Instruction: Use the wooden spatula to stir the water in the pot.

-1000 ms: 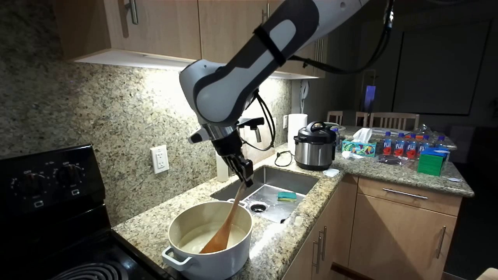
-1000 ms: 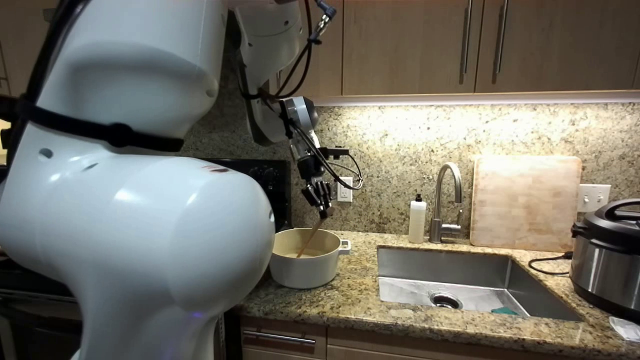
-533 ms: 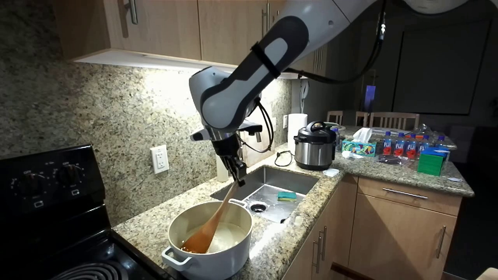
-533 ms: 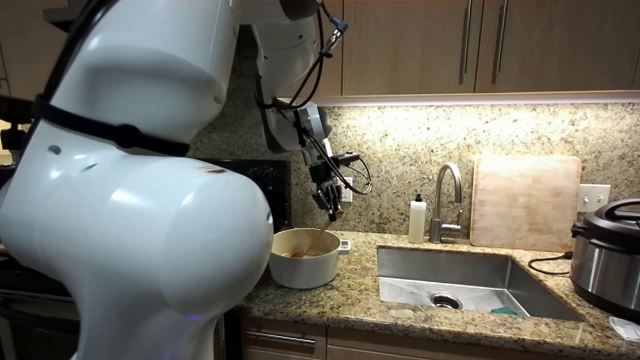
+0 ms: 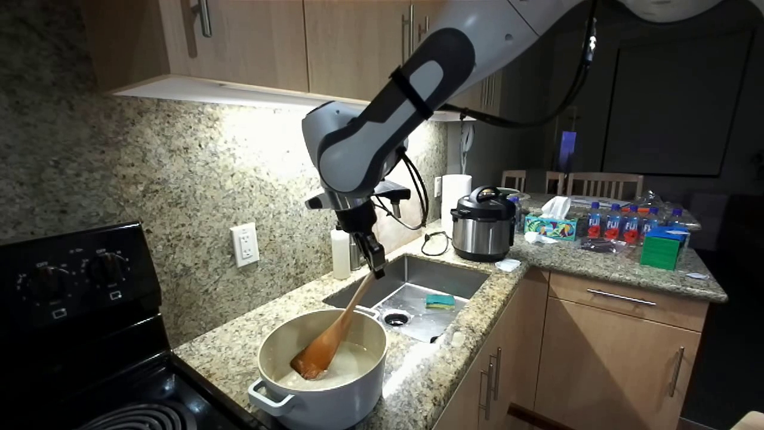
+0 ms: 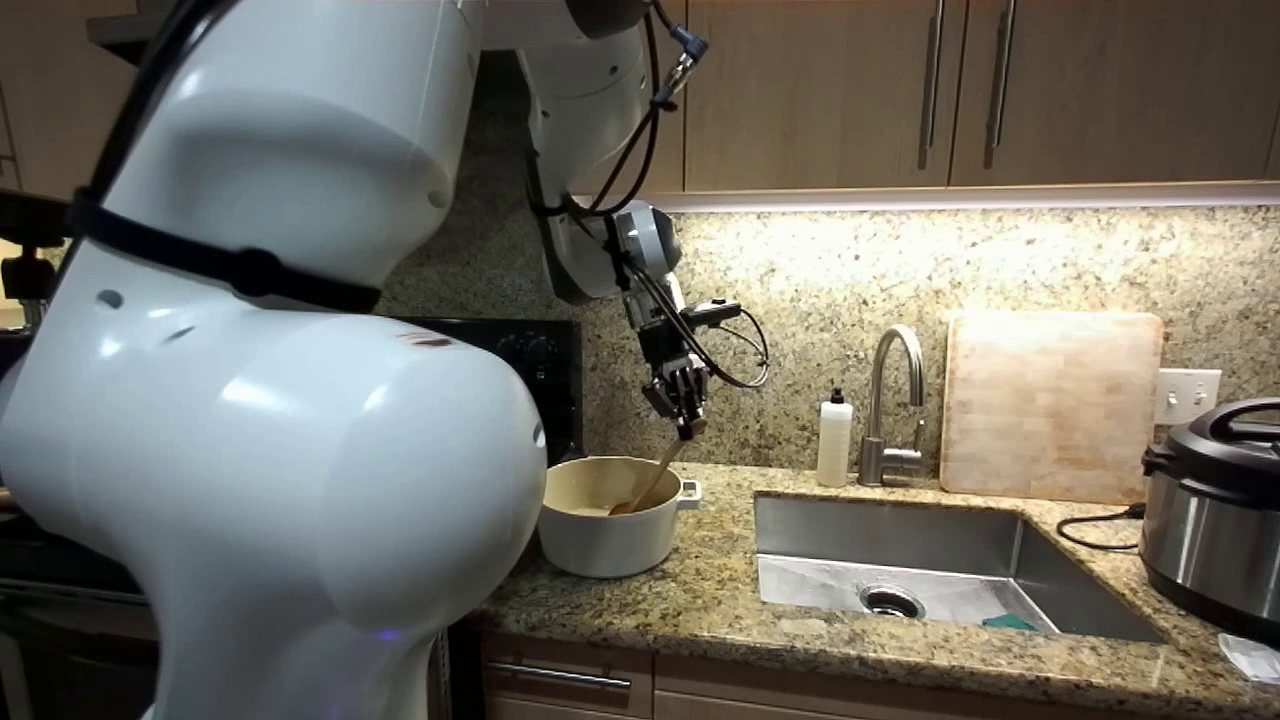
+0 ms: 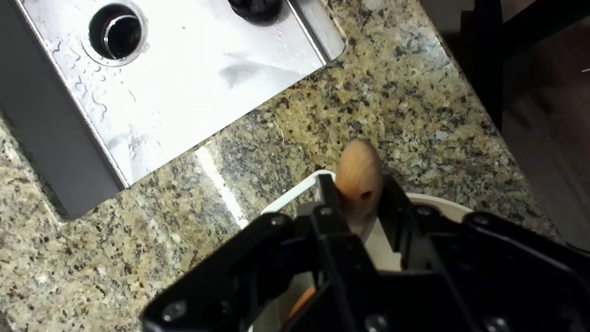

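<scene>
One white pot (image 5: 349, 409), wide and round, nearest in an exterior view, on the granite counter (image 5: 418, 400). Contents: shallow water (image 5: 352, 363), pale against the interior. One wooden spatula (image 5: 340, 327), in the pot: blade down at the water, handle slanting up and right above the rim; whether the edge meets the pot floor, not clear. Handling, by judgement: light, stiff, hardly fragile; wet blade likely slippery, upper handle, presumably dry, the better hold. One gripper (image 7: 359, 184), jaws clenched on that handle close to its top, rounded end protruding; so high a grip may let the shaft pivot against the water. Left, at the wall: stove panel (image 5: 77, 292), black, knobs (image 5: 106, 269) lettered "OFF". Farther right: one steel sink (image 5: 447, 275), holding one green-and-yellow sponge (image 5: 440, 301). Beyond: one electric cooker (image 5: 483, 236), steel and black, no wording legible. Far right: several blue-capped bottles (image 5: 613, 224), labels reading "FIJI", near one tissue box (image 5: 550, 227), brightly printed.
</scene>
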You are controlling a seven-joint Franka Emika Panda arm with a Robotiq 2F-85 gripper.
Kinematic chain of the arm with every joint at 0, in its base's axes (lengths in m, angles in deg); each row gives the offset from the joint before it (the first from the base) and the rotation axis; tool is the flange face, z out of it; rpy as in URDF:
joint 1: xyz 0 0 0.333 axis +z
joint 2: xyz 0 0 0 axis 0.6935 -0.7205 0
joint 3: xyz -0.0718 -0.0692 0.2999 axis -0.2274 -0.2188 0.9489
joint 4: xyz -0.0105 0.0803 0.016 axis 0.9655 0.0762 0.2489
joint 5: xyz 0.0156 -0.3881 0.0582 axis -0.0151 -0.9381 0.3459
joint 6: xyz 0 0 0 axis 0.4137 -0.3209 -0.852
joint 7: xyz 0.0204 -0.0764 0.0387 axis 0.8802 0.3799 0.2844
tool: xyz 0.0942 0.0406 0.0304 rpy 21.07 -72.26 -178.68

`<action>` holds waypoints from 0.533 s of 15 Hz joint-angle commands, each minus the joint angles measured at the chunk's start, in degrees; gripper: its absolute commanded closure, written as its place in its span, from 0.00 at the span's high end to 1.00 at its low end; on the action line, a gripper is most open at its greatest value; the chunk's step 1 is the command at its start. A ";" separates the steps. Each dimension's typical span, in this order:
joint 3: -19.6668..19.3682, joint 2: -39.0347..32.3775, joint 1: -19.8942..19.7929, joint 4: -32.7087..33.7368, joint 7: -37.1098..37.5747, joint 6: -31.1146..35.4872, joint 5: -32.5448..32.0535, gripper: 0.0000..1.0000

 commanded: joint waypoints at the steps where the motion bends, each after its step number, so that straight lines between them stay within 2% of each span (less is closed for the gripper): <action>1: -0.13 3.60 -0.33 -2.88 3.90 -1.67 -1.34 0.07; 5: -0.05 7.38 0.03 -5.75 7.20 -4.63 -3.37 0.07; 8: 0.94 9.00 0.14 -6.66 4.14 -8.49 -3.96 0.07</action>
